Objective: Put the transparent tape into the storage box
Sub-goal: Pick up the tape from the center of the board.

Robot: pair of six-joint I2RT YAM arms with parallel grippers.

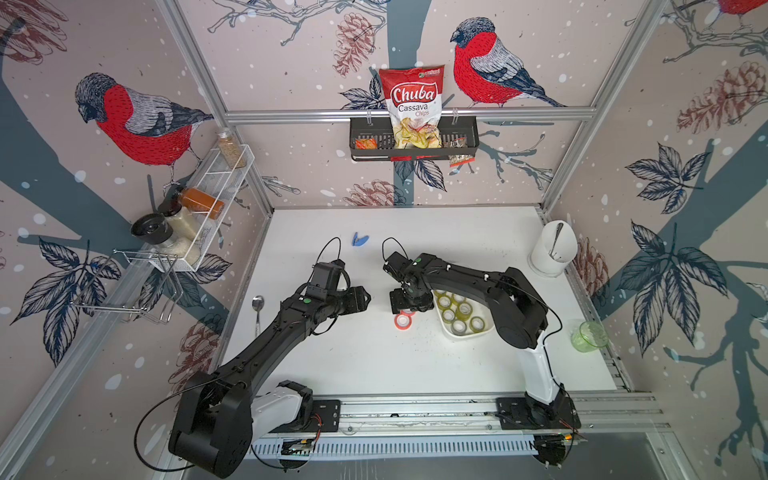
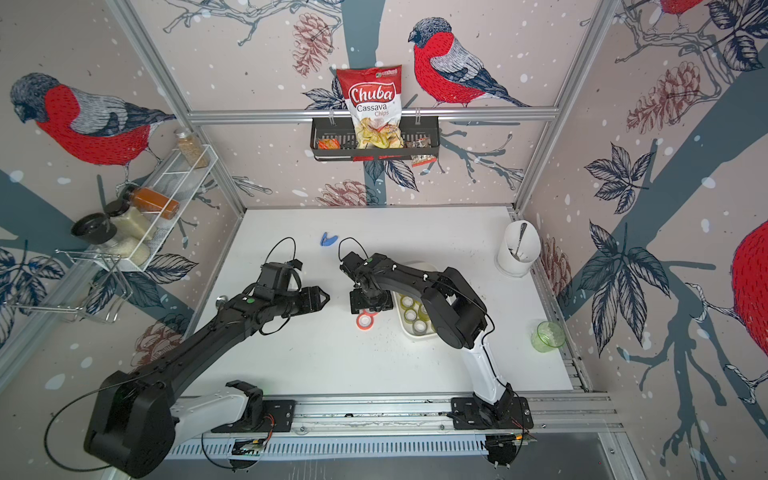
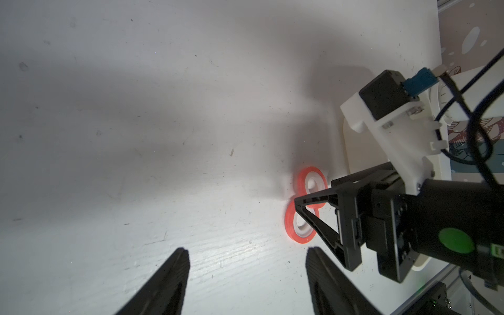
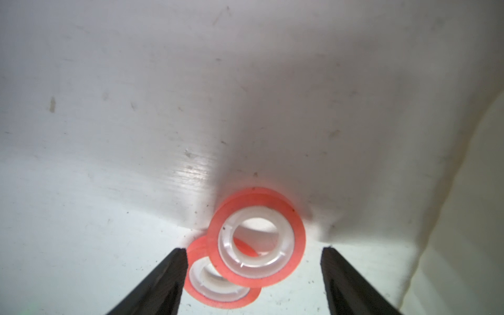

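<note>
Tape is my job here; the clear tape rolls (image 1: 464, 309) lie flat inside the storage box (image 1: 465, 337), packed side by side; my right arm hides the far part of the box in both top views; the box sits on the white table (image 1: 374, 361), a bit right of the middle.

Just beside the left rim of the box lie 2 red tape rolls (image 1: 404, 321); in the right wrist view the top red roll (image 4: 256, 201) leans on the bottom red roll (image 4: 221, 289), and the bottom 1 lies flat on the table.

My right pincer (image 4: 253, 248) hangs over these 2 rolls and points down; its fingers (image 4: 163, 286) stand wide apart, 1 on each side of the red rolls; it grips nothing; 1 finger is very close to the bottom roll, but I cannot tell if it touches.

My left pincer (image 3: 246, 248) floats over bare table, near my right pincer and on its left side; it points across at the right pincer; its 2 fingers are apart too, with only table between them, so it holds nothing.

A metal spoon (image 1: 257, 309) lies on the table by my left arm; a tall white cup (image 1: 552, 249) stands in the far right corner; a green glass (image 1: 590, 336) stands by the right wall.
</note>
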